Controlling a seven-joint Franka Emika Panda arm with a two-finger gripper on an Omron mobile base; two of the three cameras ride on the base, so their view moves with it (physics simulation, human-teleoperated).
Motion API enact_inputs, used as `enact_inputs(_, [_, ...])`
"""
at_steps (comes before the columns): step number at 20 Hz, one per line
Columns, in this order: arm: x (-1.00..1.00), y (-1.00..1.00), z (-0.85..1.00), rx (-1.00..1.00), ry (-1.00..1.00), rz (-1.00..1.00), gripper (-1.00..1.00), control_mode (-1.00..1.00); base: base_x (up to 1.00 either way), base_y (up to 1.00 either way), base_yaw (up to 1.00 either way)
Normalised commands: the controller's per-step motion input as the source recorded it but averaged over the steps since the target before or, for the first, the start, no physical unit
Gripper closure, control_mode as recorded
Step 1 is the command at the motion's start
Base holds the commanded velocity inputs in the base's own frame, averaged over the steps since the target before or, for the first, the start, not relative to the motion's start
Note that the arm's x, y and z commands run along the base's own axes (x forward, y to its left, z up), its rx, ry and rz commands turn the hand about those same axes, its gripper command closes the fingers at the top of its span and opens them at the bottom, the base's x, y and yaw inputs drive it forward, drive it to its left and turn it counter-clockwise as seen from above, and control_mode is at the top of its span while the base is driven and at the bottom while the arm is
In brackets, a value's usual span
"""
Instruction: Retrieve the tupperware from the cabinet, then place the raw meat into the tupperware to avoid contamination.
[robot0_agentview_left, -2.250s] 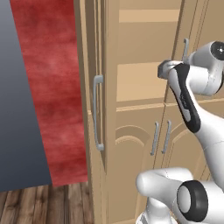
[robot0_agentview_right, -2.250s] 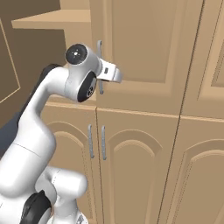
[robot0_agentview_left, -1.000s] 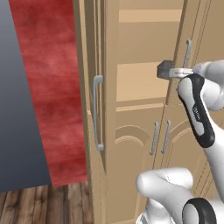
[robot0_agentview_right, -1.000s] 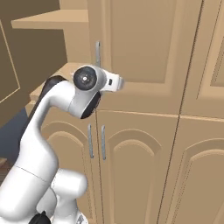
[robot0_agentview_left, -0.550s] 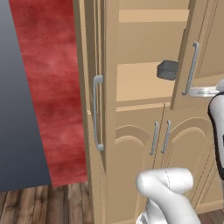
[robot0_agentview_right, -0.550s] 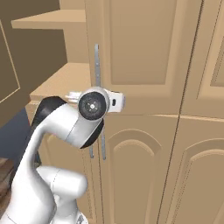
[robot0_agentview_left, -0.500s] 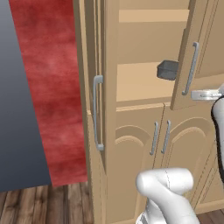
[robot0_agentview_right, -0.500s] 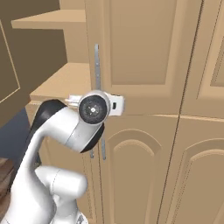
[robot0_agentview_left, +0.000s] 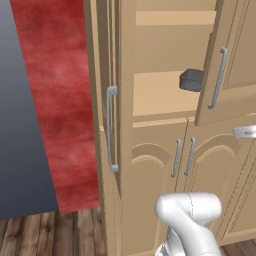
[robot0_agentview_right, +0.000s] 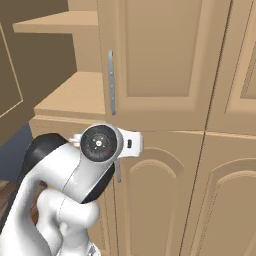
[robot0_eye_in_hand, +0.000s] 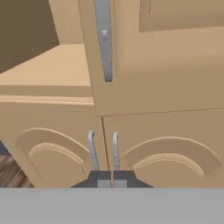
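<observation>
The claw (robot0_eye_in_hand: 113, 178) is clenched, its two dark fingertips (robot0_eye_in_hand: 99, 179) pressed together with nothing between them. It sits low, level with the top of the lower doors of the tall light-tan wooden cabinet (robot0_agentview_right: 165, 65).

Just beyond the fingertips stand two arched-panel lower doors (robot0_eye_in_hand: 166, 148), side by side and both shut. Each carries one slim silver bar handle (robot0_eye_in_hand: 115, 151), so two handles rise straight ahead of the claw, close together on either side of the seam between the doors.

Above the claw hangs one flat-panel upper door (robot0_agentview_right: 160, 55), swung partly open, with one long silver bar handle (robot0_eye_in_hand: 104, 39) on its edge. In the left base view a second upper door (robot0_agentview_left: 116, 90) stands wide open, seen edge-on, with its own silver bar handle (robot0_agentview_left: 111, 129).

Up and to the claw's left, behind the open doors, two tan shelves (robot0_agentview_right: 75, 95) lie inside the cabinet, one above the other. On the lower shelf rests one small dark grey box-like container (robot0_agentview_left: 192, 80), partly hidden by the upper door's edge; I cannot tell more about it.
</observation>
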Motion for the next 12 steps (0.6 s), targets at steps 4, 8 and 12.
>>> enact_inputs(4, [-0.12, 0.6, 0.28, -0.18, 0.05, -0.09, -1.0, -1.0, 0.0, 0.0, 0.0])
enact_inputs(8, [0.01, 0.48, 0.31, -0.18, 0.05, -0.07, -1.0, -1.0, 0.0, 0.0, 0.0])
enact_inputs(12, [0.09, 0.3, 0.27, -0.25, 0.01, -0.02, -1.0, -1.0, 0.0, 0.0, 0.0])
